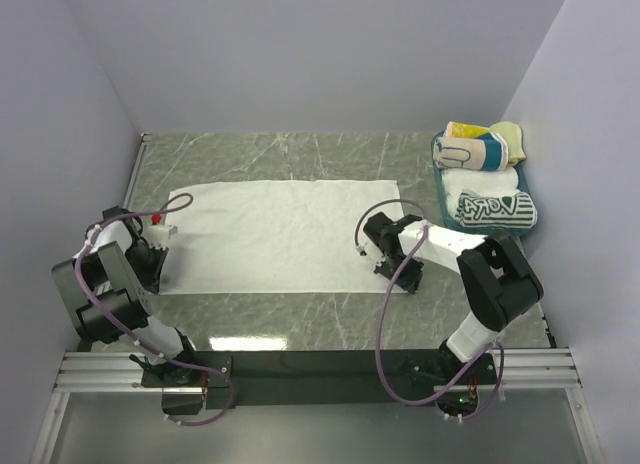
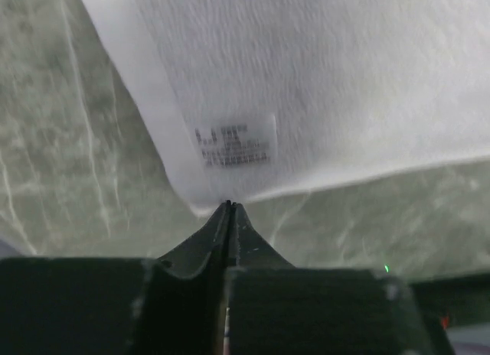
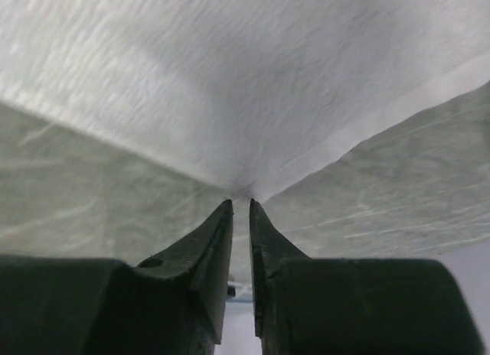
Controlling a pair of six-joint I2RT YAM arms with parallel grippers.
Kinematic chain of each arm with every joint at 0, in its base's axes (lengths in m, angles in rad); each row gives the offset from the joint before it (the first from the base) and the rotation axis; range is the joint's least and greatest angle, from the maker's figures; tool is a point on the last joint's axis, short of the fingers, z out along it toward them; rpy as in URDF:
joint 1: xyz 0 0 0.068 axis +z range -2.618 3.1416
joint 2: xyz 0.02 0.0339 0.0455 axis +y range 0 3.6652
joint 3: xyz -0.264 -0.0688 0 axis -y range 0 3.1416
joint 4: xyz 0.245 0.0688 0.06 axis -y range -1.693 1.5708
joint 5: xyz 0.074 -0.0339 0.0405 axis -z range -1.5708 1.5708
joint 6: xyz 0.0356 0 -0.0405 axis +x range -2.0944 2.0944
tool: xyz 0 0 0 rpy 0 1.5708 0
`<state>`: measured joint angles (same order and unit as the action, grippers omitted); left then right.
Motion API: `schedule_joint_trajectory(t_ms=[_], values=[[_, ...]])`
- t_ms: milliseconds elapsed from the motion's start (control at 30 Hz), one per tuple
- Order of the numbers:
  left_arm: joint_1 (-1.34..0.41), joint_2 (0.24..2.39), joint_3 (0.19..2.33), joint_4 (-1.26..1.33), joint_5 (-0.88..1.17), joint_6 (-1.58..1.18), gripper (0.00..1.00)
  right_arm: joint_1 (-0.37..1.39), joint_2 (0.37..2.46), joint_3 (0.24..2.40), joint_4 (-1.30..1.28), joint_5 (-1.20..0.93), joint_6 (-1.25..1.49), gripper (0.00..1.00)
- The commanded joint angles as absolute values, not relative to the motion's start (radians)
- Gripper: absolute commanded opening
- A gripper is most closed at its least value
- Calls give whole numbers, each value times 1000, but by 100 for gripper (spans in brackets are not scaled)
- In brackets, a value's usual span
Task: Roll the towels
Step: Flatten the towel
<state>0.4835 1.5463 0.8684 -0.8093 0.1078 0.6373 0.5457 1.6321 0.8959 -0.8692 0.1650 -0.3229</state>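
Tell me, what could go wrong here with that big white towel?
1. The left gripper looks shut on only the very tip of the white towel's near corner, so the cloth could slip out when pulled.
2. The right gripper has its jaws slightly apart at the other near corner. If only one side moves, the roll may start crooked.

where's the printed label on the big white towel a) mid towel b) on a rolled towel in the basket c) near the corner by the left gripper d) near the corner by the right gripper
c: the left wrist view shows the label on the white towel just beyond the left gripper tips.
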Motion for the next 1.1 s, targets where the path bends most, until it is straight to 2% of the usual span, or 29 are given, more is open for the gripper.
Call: schedule_joint_trajectory(t_ms=[0,33,133,300,500,633,767,800,1067], values=[[494,1560,994,-949,124,701,9,542,1574,957,-957,94,-374,23],[495,1578,1091,-971,167,690,11,537,1572,988,-969,75,-374,27],[491,1670,1283,-1014,326,617,17,515,1588,1121,-979,20,-351,31],[463,1849,1501,-934,448,428,28,448,1672,1303,-905,5,-299,30],[454,2051,1730,-810,543,241,39,275,1841,1498,-870,-58,-233,28],[446,2143,1812,-758,615,88,43,195,1934,1575,-871,-124,-198,27],[428,2177,1829,-686,600,9,48,183,1959,1569,-838,-127,-190,27],[426,2192,1832,-672,597,8,55,183,1963,1572,-838,-136,-181,27],[419,2272,1871,-652,604,-100,59,186,1962,1559,-844,-167,-164,26]])
